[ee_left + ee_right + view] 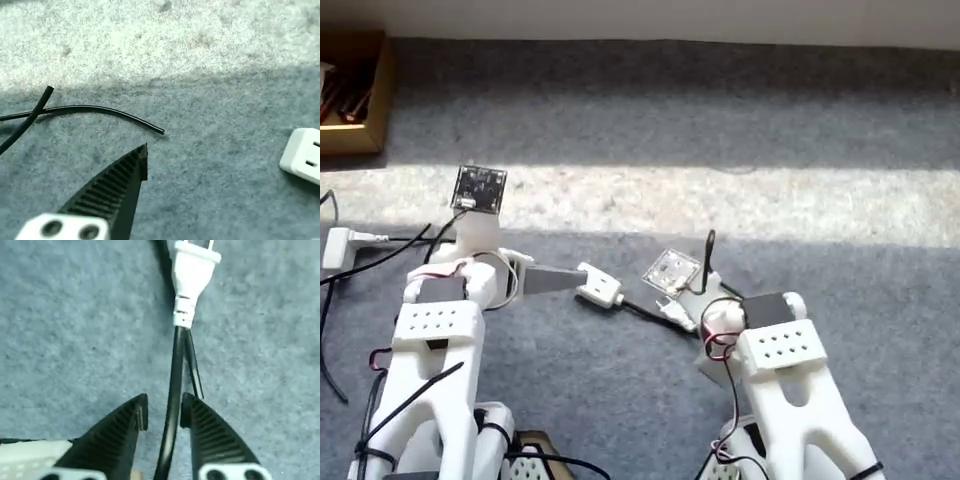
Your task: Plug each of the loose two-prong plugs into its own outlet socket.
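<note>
A white two-prong plug (pixel 192 270) lies on the grey carpet with its black cable (pixel 175 365) trailing back from it. My right gripper (pixel 164 410) stands over that cable, open by a narrow gap, with the cable running between its fingers. From above, the plug (pixel 672 308) sits just left of the right arm. A white outlet socket (pixel 601 287) rests at the tip of my left gripper (pixel 575 280). In the left wrist view the socket (pixel 302 156) lies off to one side, apart from the single black finger (pixel 127 180) that shows.
Loose black cable ends (pixel 100 110) cross the carpet near the left gripper. A wooden box (pixel 355 95) stands at the far left back. A white adapter (pixel 335 248) with wires lies at the left edge. A sunlit band (pixel 720 200) crosses the carpet.
</note>
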Motion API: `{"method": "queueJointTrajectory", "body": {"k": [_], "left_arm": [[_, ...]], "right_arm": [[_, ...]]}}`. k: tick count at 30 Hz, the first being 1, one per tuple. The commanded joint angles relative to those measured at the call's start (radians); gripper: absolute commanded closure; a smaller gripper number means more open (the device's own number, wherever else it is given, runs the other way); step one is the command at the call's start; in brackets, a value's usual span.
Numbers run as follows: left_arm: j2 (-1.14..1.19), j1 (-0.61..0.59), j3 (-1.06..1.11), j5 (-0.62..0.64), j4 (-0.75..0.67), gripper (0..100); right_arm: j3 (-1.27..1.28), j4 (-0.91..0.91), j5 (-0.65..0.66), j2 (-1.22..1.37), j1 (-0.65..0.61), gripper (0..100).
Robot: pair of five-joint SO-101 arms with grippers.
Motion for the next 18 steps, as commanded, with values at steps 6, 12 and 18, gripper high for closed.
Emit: {"method": "queueJointTrajectory", "body": {"k": [6,12,18], "left_arm": [[-0.004,0.015,-0.002,0.026,-0.012,39],[-0.01,0.015,0.024,0.025,-0.015,39],[-0.01,0.036,0.027,0.025,-0.017,39]], "right_arm": [[0.004,-0.163,-0.183,-0.019,-0.054,72.8],[0.074,-0.321,-0.293,-0.01,-0.142,72.8],[0.105,-0.351,-0.295,-0.008,-0.188,72.8]]}}
